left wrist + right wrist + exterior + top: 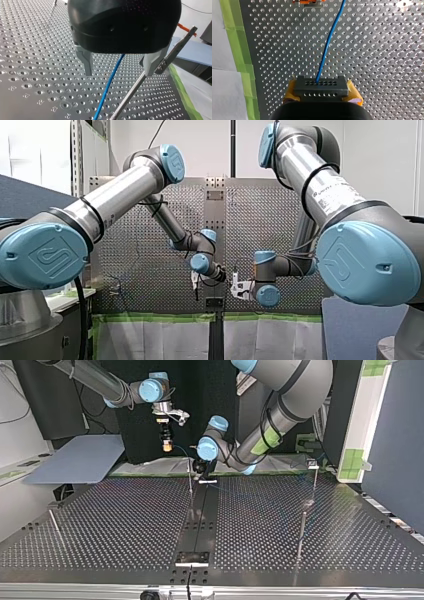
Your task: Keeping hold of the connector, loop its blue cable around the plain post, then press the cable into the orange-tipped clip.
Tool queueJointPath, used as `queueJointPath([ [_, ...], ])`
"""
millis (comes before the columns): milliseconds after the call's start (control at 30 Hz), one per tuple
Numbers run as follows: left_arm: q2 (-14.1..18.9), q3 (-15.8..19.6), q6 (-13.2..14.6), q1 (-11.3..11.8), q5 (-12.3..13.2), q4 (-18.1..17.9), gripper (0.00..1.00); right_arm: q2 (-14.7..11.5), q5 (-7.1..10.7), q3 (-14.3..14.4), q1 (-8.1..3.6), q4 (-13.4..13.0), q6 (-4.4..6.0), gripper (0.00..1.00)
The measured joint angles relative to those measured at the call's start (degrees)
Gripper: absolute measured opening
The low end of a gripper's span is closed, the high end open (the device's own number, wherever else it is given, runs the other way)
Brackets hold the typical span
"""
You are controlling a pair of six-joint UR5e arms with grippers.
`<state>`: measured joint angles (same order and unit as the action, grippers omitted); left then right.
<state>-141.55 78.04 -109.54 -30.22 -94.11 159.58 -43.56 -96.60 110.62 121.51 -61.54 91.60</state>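
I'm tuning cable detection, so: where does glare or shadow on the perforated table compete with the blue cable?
Right wrist view: the perforated metal table glares brightly beside the thin blue cable, which stands out well. Left wrist view: my left gripper has a dark, barely lit body, and hole rims glint around the cable. Top view: the table reads dark and the cable barely shows.

The orange-tipped clip (pixel 309 2) is cut off by the right wrist view's edge, the blue cable (pixel 329 42) likewise.
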Motion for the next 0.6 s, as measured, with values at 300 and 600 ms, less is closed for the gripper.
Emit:
queueJointPath([
  [300, 0.0, 1.8, 2.7, 0.1, -0.2, -0.7, 0.53, 0.0, 0.00, 0.0, 0.00, 0.1, 0.00, 0.00],
  [600, 0.0, 3.2, 5.5, -0.1, -0.2, -2.3, 0.02, 0.0, 0.00, 0.0, 0.01, -0.1, 0.00, 0.00],
])
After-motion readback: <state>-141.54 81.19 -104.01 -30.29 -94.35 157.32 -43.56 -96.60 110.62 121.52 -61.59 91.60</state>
